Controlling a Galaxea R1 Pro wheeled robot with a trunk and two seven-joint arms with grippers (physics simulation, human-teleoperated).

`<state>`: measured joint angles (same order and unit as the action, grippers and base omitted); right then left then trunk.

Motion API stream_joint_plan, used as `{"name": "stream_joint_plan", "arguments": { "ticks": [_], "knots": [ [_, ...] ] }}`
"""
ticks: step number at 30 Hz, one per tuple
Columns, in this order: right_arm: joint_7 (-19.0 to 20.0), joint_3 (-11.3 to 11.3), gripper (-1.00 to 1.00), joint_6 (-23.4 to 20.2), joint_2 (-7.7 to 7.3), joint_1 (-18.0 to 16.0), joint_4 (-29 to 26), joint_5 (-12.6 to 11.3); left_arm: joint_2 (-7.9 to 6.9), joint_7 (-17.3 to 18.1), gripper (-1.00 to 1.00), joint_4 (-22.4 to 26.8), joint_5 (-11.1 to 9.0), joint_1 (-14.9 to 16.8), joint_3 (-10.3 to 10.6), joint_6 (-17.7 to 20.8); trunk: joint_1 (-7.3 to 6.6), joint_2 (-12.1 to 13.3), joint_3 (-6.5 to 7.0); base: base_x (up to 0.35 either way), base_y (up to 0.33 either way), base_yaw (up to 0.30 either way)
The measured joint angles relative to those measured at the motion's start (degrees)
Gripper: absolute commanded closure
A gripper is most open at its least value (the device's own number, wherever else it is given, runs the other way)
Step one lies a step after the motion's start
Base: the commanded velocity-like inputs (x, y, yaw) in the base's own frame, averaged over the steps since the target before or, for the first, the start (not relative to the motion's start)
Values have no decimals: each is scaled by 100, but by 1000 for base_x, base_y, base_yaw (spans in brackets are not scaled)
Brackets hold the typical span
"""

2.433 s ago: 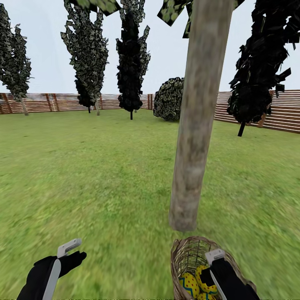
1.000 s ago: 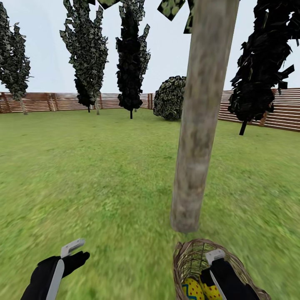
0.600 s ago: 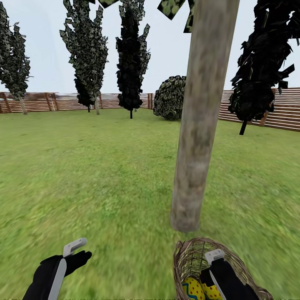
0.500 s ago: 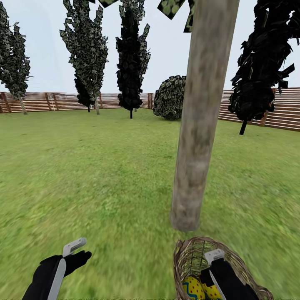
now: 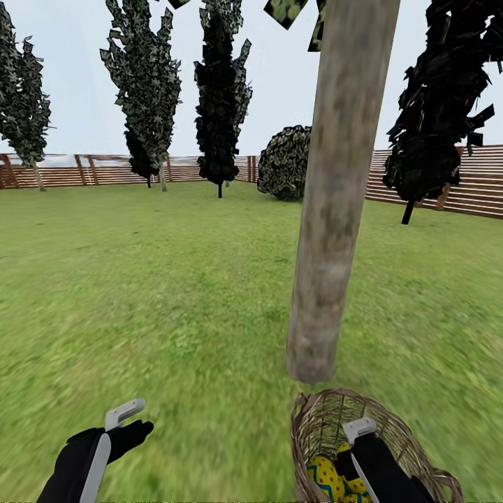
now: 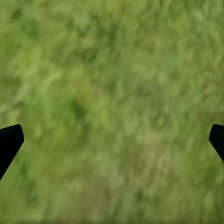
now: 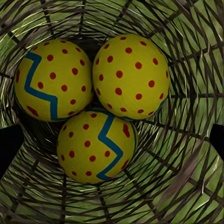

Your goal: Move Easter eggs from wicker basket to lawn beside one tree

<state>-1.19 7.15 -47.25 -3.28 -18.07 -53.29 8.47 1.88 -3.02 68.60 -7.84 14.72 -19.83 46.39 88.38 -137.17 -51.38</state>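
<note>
The right pincer (image 5: 360, 427), jaws spread, is hanging over the wicker basket (image 5: 318, 426); it should be centring on the six-o'clock egg (image 7: 97, 145) before closing.

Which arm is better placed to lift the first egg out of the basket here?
Right. The right gripper hangs open above the brown wicker basket, facing three yellow red-dotted eggs. The left gripper is over bare lawn.

The wicker basket (image 5: 328, 433) now shows more of its rim and far wall than before, sitting slightly higher in the head view beneath the right gripper (image 5: 360, 427).
</note>
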Motion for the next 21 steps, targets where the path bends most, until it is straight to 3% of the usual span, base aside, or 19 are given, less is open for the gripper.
{"name": "stream_joint_plan", "arguments": {
  "ticks": [15, 21],
  "knots": [
    [7, 1, -100, 1, 2, 0, 9, -1, 5, 0, -100, 1, 0, 0, 0, 1, 330, -602, -269, 0, 0, 0],
    [8, 0, -100, 1, 1, 0, 9, 0, 9, 0, -100, -2, 7, 0, 2, -4, 346, -611, -402, 0, 0, 0]
  ]
}}
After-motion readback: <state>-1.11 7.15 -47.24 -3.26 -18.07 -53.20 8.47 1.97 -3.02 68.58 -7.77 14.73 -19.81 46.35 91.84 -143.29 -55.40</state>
